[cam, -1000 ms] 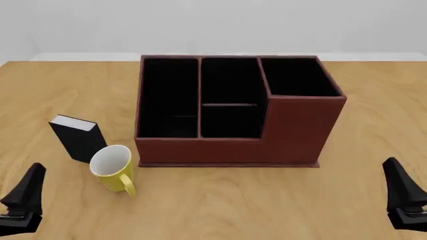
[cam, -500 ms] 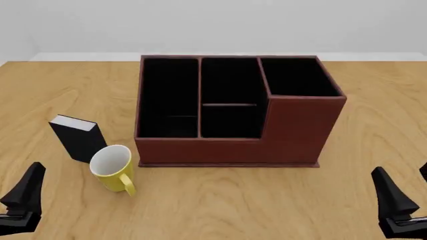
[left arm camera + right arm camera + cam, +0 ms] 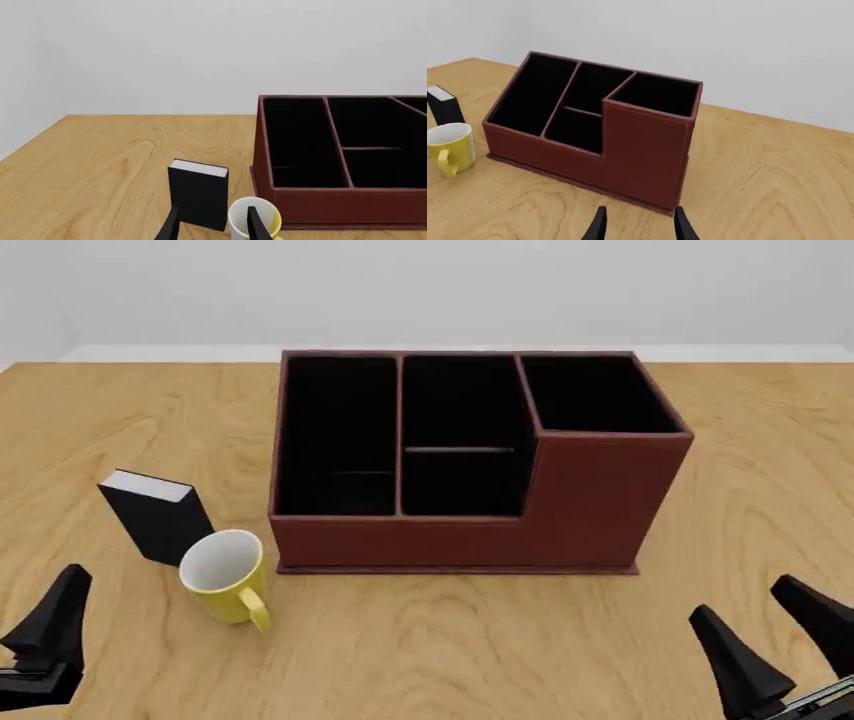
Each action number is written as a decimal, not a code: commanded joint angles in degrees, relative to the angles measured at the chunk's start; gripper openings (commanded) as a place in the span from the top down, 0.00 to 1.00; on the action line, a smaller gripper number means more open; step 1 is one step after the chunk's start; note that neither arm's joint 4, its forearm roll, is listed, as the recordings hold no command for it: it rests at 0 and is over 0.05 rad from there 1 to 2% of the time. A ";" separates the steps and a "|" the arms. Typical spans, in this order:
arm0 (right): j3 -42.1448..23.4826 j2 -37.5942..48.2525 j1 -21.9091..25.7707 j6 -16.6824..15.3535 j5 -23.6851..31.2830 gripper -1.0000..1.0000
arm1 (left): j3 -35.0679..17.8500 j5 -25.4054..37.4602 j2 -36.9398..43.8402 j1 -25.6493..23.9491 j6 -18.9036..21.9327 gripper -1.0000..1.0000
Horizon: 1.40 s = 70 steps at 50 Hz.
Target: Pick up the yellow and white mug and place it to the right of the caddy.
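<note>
The yellow and white mug (image 3: pixel 227 578) stands upright on the table by the caddy's front left corner, with its handle toward me. The reddish-brown caddy (image 3: pixel 587 500) sits mid-table with black compartments and a taller right section. My left gripper (image 3: pixel 212 227) is open and empty, low at the near left, with one of its fingers (image 3: pixel 54 625) showing in the front view. The mug (image 3: pixel 253 220) stands just ahead of it. My right gripper (image 3: pixel 781 640) is open and empty at the near right. It faces the caddy (image 3: pixel 640 145), with the mug (image 3: pixel 450 147) far off to the side.
A small black book-like block (image 3: pixel 158 515) stands just behind and left of the mug, close to it. It also shows in the left wrist view (image 3: pixel 198 192) and the right wrist view (image 3: pixel 444 105). Bare wooden table (image 3: pixel 761 490) lies to the right of the caddy.
My right gripper has shifted left and turned, so both its fingers now show in the front view. The left gripper, mug, caddy and block have not moved.
</note>
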 commanded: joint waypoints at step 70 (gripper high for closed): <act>-0.06 37.48 30.41 -1.68 -32.98 0.00 | 0.15 -0.20 0.07 -0.01 0.05 0.00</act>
